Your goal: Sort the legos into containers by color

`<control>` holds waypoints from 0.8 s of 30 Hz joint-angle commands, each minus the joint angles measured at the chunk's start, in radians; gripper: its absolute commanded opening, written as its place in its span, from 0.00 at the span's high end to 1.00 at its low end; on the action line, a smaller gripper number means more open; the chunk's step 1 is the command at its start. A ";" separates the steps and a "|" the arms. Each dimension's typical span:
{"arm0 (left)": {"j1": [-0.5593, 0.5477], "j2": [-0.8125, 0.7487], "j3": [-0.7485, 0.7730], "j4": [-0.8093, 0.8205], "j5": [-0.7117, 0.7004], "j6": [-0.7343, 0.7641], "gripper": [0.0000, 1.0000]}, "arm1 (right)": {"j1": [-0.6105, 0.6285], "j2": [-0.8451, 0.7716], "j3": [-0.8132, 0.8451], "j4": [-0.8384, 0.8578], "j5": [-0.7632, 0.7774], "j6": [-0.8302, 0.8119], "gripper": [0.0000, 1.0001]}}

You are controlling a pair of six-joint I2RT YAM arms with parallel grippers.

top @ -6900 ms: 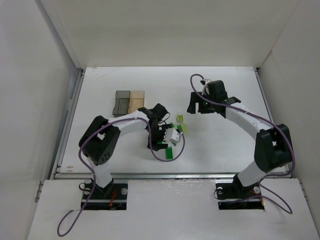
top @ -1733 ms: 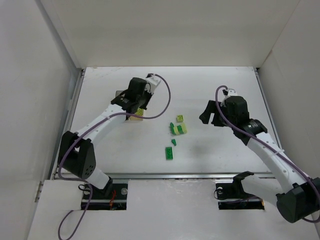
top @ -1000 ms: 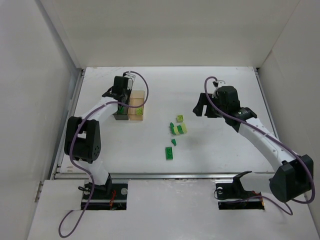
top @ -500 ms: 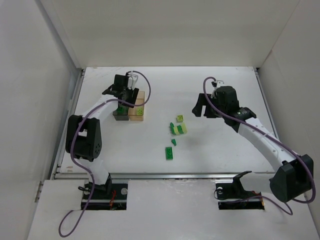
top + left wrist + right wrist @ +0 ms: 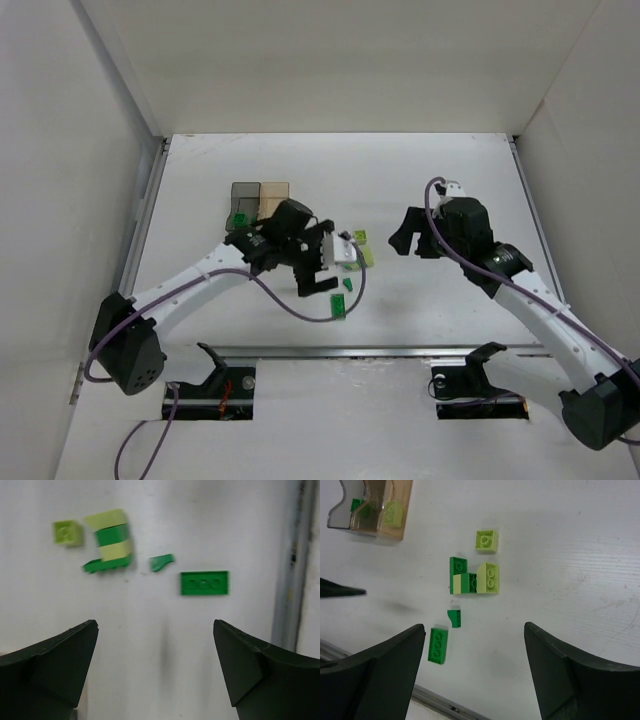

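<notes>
The two joined containers stand at the back left: smoky grey point(image 5: 243, 200) and amber point(image 5: 274, 192). In the right wrist view the grey one point(image 5: 344, 510) holds a dark green lego point(image 5: 356, 505) and the amber one point(image 5: 400, 517) a pale lego point(image 5: 392, 511). Loose legos lie mid-table: a pale square point(image 5: 486, 541), a mixed green and pale cluster point(image 5: 472, 578), a small dark green piece point(image 5: 454, 618) and a dark green plate point(image 5: 438, 645). My left gripper point(image 5: 318, 272) is open and empty just left of them, above the table point(image 5: 155, 630). My right gripper point(image 5: 412, 243) is open and empty to their right point(image 5: 475, 630).
White walls enclose the table on the left, back and right. A metal rail point(image 5: 330, 350) runs along the near edge, close to the dark green plate point(image 5: 339, 305). The left arm's forearm point(image 5: 200, 280) stretches in front of the containers.
My left gripper has left the containers and swung right and nearer, to the loose legos. My right gripper has shifted slightly right and nearer. The loose legos have not moved.
</notes>
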 commanded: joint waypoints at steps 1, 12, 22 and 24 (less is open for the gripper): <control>-0.095 0.018 -0.027 -0.123 0.099 0.181 0.01 | 0.033 -0.071 -0.021 -0.012 0.024 0.061 0.15; -0.278 0.218 -0.022 -0.062 -0.001 0.020 0.01 | 0.093 -0.201 -0.072 -0.061 0.099 0.119 0.15; -0.249 0.325 -0.047 0.154 -0.225 -0.242 0.01 | 0.102 -0.264 -0.102 -0.083 0.108 0.139 0.15; -0.249 0.352 -0.047 0.154 -0.235 -0.259 0.01 | 0.102 -0.264 -0.102 -0.074 0.108 0.139 0.15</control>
